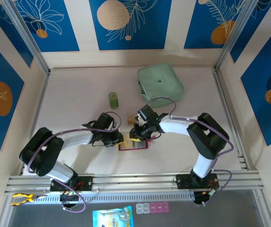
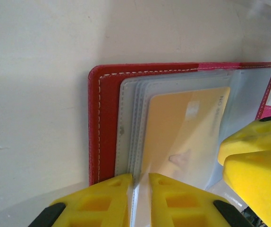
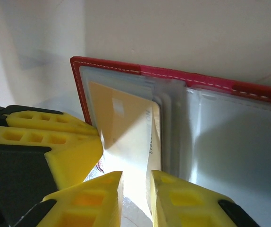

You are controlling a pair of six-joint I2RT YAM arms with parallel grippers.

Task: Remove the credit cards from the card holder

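The left gripper (image 2: 140, 183): jaws stand almost together, not yet closed on the near edge of a clear sleeve (image 2: 128, 118) that runs up between the pads. Directly beyond its tips lies the holder (image 2: 102, 123), opened flat on the table (image 2: 36, 94). The holder's red cover is underneath, and its stitched border shows along the left and far sides. A tan card (image 2: 185, 127) sits inside the sleeves just beyond the tips and to their right, with pale print along its outer edge.

The right gripper (image 3: 136, 184): jaws narrowly apart with a glare-lit leaf between them. Whether they clamp it, and whether it is sleeve or card, cannot be told. The two grippers stand just beside each other over the holder, the left one's fingers (image 3: 55, 137) close against the right one's tips.

Farther out, from overhead:
- A small tan flat piece (image 1: 130, 118) lies just beyond both grippers.
- A green cylinder (image 1: 113, 100) is beyond the left gripper.
- A mint pouch (image 1: 159, 81) is well beyond the right gripper.
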